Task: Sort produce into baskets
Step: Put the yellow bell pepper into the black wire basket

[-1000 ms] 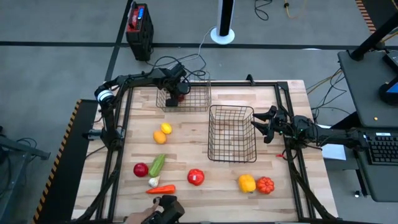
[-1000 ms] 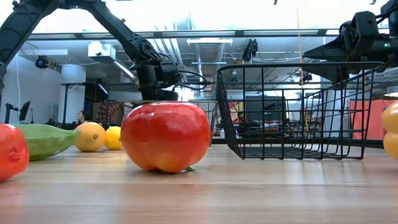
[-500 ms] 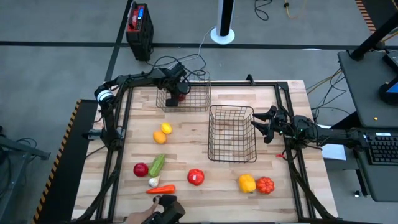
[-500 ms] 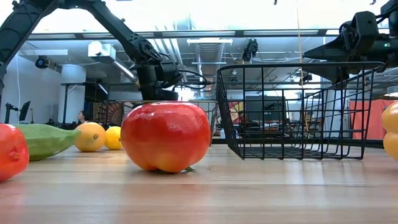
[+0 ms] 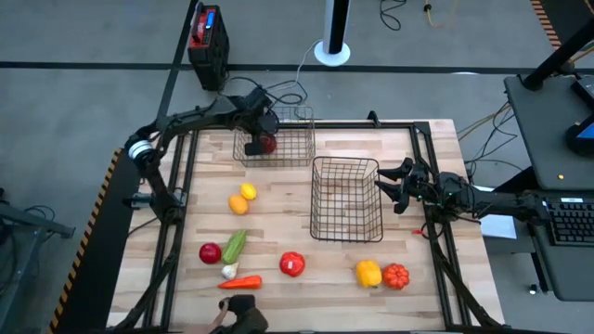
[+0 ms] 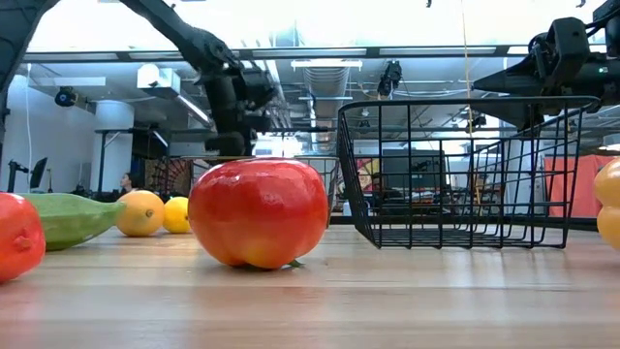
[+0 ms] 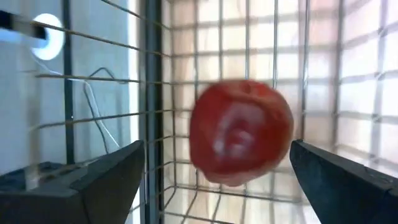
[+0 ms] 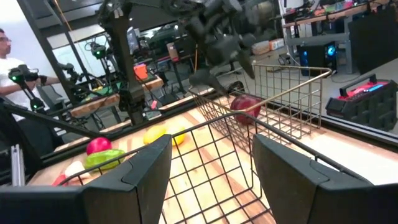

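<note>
My left gripper (image 5: 257, 117) is open above the far basket (image 5: 292, 153), clear of a dark red fruit (image 5: 267, 143) that lies on the basket's floor; the left wrist view shows the fruit (image 7: 239, 132) blurred between the spread fingers. My right gripper (image 5: 390, 187) is open and empty beside the right wall of the middle basket (image 5: 345, 227). On the table lie a lemon (image 5: 248, 191), an orange (image 5: 238, 204), a red apple (image 5: 210, 252), a cucumber (image 5: 234, 245), garlic (image 5: 229, 271), a carrot (image 5: 240, 282), a tomato (image 5: 291, 264), a yellow pepper (image 5: 368, 273) and a red-orange piece (image 5: 396, 276).
A red-and-black box (image 5: 206, 37) stands on the floor beyond the table's far left corner. A dark device with a person's hand (image 5: 239, 317) shows at the near edge. Bare wood lies between the two baskets and along the far right of the table.
My left gripper has gone up and a little toward the table's far left, away from the dark red fruit, which stays in the far basket. My right arm has kept still.
</note>
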